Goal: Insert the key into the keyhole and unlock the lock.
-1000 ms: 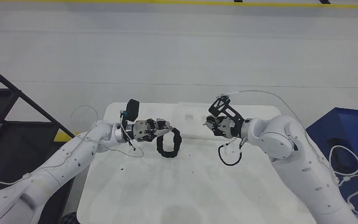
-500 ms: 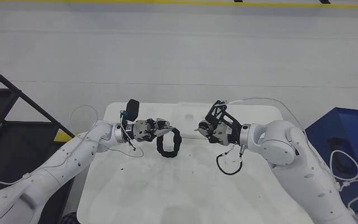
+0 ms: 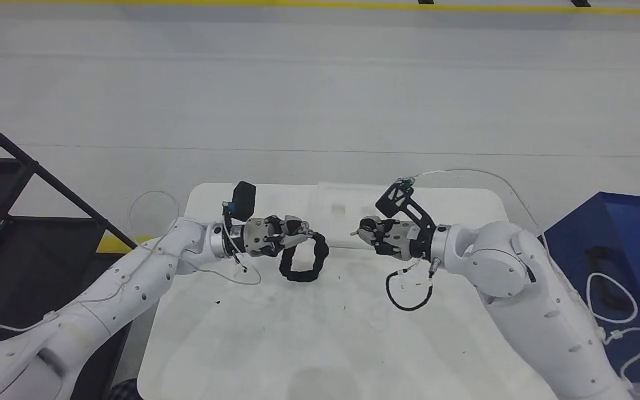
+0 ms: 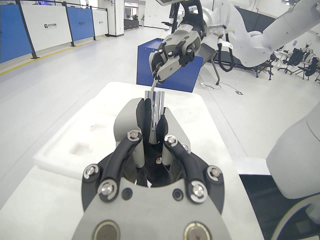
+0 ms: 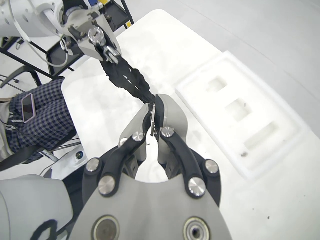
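Your foam tray (image 5: pixel 227 97) sits at the tabletop's far edge. Left gripper (image 4: pixel 151 112) clamps the lock (image 4: pixel 155 103); right gripper (image 5: pixel 153 108) pinches the key (image 5: pixel 152 122).

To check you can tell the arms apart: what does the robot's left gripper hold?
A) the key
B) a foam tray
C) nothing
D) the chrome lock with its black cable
D: the left gripper is shut on the lock, its black cable looping below, while the right gripper pinches the key.
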Robot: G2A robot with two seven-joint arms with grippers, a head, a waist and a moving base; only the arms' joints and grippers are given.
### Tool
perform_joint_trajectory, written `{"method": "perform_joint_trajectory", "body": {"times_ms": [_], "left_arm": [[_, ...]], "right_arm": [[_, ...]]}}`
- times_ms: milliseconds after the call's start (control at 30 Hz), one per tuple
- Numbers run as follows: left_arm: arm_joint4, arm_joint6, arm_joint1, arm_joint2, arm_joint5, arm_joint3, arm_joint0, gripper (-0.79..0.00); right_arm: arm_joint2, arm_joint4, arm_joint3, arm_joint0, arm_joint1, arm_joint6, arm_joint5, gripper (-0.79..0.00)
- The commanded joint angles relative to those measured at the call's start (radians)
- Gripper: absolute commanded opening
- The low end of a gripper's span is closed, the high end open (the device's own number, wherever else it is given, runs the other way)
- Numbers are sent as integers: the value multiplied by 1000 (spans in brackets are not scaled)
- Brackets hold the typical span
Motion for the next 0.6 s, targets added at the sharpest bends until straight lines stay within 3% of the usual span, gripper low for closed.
{"method": "perform_joint_trajectory", "body": {"times_ms": [0,167,567], "left_arm": [[35,-2,-5,-10,20,-17,6,-785],[183,41,-22,-26,129,-60,29,-785],[358,284,-55,-77,268,-55,76,-785]], "right_arm": [[4,25,-23,2,0,10,17,-785],[7,60,-102,11,1,52,62,-785],[-31,112,-176,47,-4,79,94,-785]]}}
